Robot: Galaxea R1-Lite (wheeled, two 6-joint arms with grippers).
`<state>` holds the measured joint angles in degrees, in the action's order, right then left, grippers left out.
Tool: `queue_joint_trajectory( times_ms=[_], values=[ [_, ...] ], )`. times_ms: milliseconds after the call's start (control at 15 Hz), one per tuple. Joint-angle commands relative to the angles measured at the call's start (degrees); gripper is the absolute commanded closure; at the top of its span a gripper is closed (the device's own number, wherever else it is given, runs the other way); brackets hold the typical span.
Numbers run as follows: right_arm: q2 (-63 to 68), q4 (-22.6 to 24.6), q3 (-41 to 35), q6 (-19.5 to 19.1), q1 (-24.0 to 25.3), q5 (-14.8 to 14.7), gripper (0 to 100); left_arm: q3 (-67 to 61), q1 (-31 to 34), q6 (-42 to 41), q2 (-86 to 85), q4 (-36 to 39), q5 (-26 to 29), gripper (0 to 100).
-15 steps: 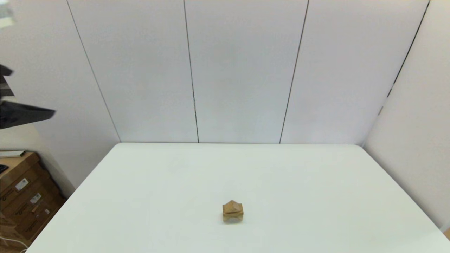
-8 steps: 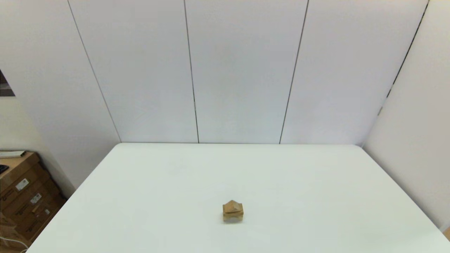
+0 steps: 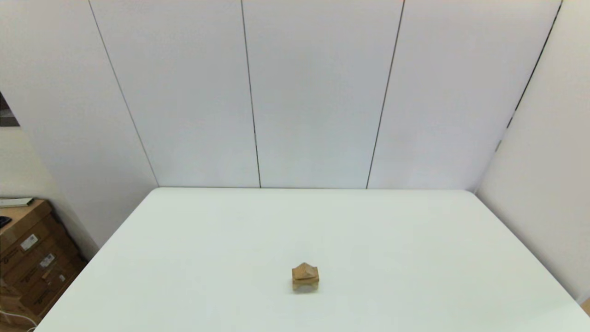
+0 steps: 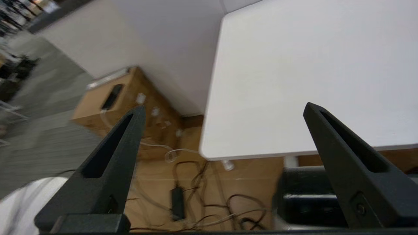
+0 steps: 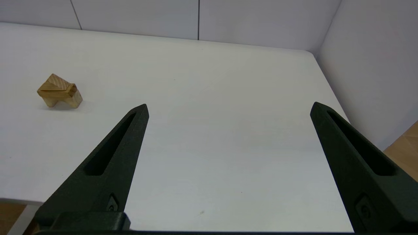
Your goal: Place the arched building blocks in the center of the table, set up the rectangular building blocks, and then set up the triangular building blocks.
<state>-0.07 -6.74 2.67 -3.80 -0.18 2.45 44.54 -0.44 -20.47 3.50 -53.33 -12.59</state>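
The three blocks stand stacked near the middle of the table (image 3: pixel 415 240) — the triangular building blocks (image 3: pixel 304 270) on the rectangular building blocks (image 3: pixel 305 279), that on the arched building blocks (image 3: pixel 305 286) — with cardboard boxes (image 3: pixel 32 258) on the floor beyond the table's left edge.

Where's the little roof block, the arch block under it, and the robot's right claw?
triangular building blocks (image 3: pixel 304 270), head view, its peaked top.
arched building blocks (image 5: pixel 74 101), right wrist view, one leg beside the hollow.
right gripper (image 5: pixel 228 107), right wrist view, midway between its open fingertips.
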Motion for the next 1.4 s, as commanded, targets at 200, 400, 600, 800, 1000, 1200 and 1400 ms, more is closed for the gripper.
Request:
queue_joint_trajectory(
  times_ms=[200, 400, 600, 800, 1000, 1200, 1400],
  values=[
    [0.0, 0.0, 0.0, -0.1, 0.0, 0.0, 0, -22.5, 0.2, 7.2, -3.5, 23.0, 0.5, 0],
    [0.0, 0.0, 0.1, -0.1, 0.0, 0.1, 0, -32.7, 0.2, 8.2, -3.5, 34.6, 0.7, 0],
    [0.0, 0.0, 0.0, -0.1, 0.0, 0.0, 0, -36.9, 0.2, 8.3, -3.5, 40.9, 2.5, 0],
    [0.0, 0.0, 0.1, -0.1, 0.0, 0.0, 0, -40.9, 0.2, 8.9, -3.5, 48.7, 8.5, 0],
    [0.0, 0.0, 0.1, -0.1, 0.0, 0.0, 0, -44.6, 0.2, 11.1, -3.5, 55.0, 14.9, 0],
    [0.0, 0.0, 0.0, -0.1, 0.0, 0.0, 0, -44.5, 0.2, 13.0, -3.5, 52.6, 15.0, 0],
    [0.0, 0.0, 0.0, -0.1, 0.0, 0.0, 0, -44.5, 0.2, 15.8, -3.5, 52.6, 14.7, 0]
  ],
)
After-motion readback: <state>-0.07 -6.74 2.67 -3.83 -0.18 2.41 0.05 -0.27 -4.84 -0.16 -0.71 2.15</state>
